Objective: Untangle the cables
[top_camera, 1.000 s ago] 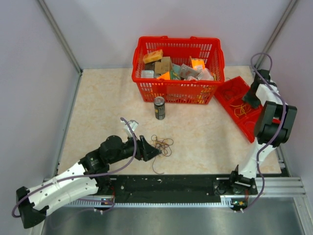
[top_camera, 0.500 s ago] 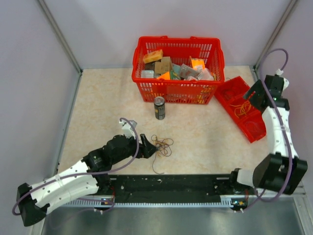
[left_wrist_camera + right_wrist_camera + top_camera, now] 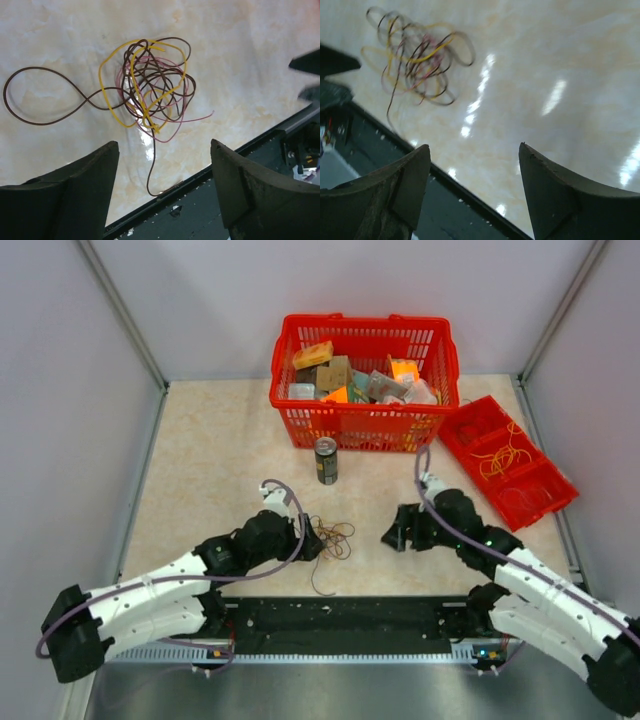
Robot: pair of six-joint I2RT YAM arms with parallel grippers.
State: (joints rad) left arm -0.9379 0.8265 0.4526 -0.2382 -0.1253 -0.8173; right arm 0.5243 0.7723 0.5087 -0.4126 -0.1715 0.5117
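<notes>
On the table [image 3: 200, 440], between the two arms, we found the cables [image 3: 331, 537] lying in one loose tangle: dark brown, yellow and pinkish strands looped through each other, with a brown loop trailing off to one side. Our left claw [image 3: 308, 546] hung just beside the knot, fingers spread wide, holding nothing. Our right claw [image 3: 393, 537] sat near the tangle's other side — also spread, also empty. A drink can [image 3: 326, 460] stood farther back, before the red basket [image 3: 365, 320].

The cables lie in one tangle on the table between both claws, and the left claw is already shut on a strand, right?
No. The left claw is open and empty, just short of the cables, as the left wrist view shows. The rest holds.
</notes>
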